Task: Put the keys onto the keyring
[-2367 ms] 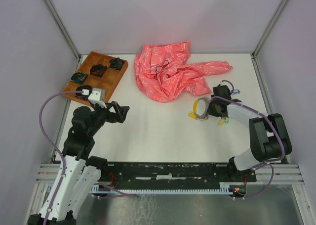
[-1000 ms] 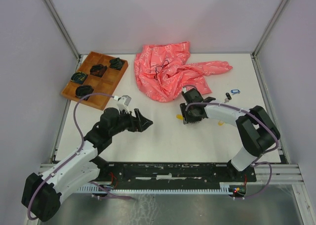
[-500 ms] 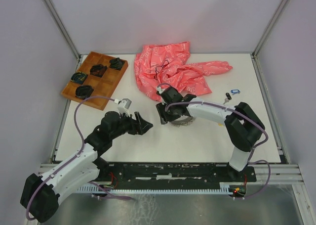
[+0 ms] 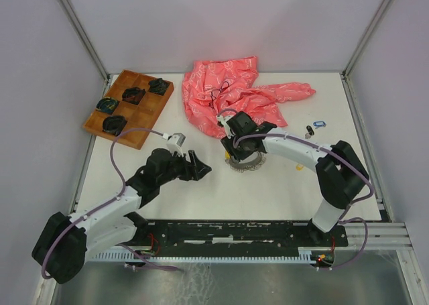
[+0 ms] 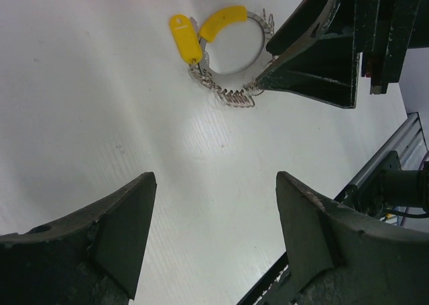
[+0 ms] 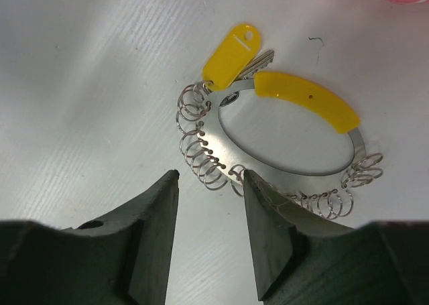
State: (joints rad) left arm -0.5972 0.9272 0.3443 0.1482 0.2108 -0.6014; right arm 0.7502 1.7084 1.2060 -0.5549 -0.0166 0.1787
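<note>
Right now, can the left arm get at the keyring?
Probably yes. The keyring lies on bare table just ahead of the open left claw, nothing between them. The right claw sits at its near rim, so the two could crowd each other.

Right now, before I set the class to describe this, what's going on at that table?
The right hand is down over the keyring in the middle of the table, with its fingers either side of the ring's near edge. Whether it actually grips the ring is unclear. One yellow-tagged key appears to be on the ring. The left hand hovers open beside it, holding nothing. A blue-tagged key lies loose off to the right, not yet threaded.
</note>
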